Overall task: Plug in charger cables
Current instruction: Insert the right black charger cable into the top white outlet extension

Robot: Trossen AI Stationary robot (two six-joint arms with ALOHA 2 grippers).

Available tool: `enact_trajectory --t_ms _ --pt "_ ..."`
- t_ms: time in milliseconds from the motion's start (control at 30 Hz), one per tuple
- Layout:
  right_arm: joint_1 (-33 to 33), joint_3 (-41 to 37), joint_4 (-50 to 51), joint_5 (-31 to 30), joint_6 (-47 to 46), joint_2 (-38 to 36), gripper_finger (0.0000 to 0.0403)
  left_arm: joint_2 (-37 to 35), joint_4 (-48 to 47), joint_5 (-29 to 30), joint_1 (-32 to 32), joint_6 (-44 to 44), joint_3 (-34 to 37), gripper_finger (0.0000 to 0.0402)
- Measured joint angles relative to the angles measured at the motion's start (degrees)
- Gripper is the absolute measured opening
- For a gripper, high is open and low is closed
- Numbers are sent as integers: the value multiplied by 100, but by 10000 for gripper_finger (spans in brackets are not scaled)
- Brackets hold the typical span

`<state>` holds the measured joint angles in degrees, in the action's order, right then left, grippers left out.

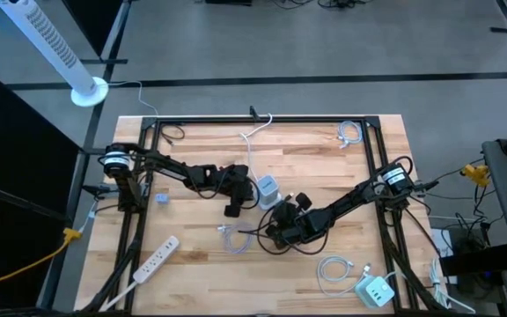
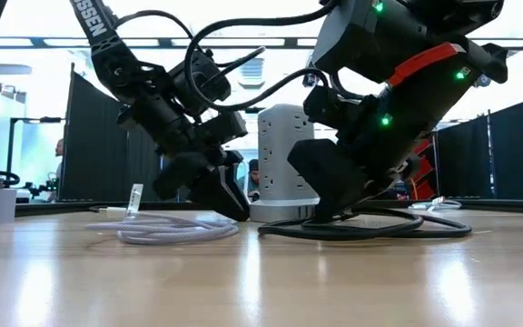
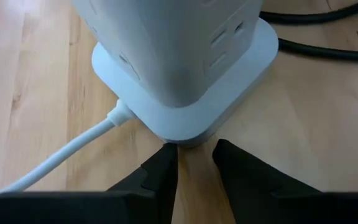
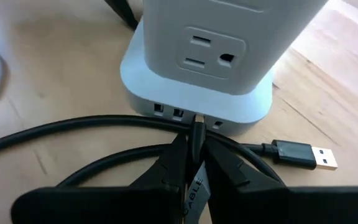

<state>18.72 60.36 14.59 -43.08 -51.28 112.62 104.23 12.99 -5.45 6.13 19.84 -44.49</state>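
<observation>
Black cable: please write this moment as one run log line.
right gripper: shut on black cable, plug at tower base port | left gripper: open, at power tower base

socket tower (image 4: 229,56) top cut off; black cable (image 4: 73,134) plug hidden

I'm looking down on a pale wood counter (image 1: 324,172) with a black frame (image 1: 262,120) along its edges, standing on a grey floor (image 1: 324,53) crossed by dark lines. A white tower fan (image 1: 55,48) stands on the floor beyond the counter's far left corner. A yellow cord (image 1: 38,255) trails off the counter's left side. From counter height I see black partitions (image 2: 107,145) and bright ceiling light strips (image 2: 271,41); a person (image 2: 254,177) shows faintly between the partitions.
</observation>
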Motion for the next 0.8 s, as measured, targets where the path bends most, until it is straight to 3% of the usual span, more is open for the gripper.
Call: enact_trajectory --t_ms 500,800 --pt "-11 22 -529 246 -54 7 22 -534 -1165 -127 -22 867 16 103" --pt "-11 24 -498 361 -49 7 22 -646 -1376 274 65 1179 14 101"
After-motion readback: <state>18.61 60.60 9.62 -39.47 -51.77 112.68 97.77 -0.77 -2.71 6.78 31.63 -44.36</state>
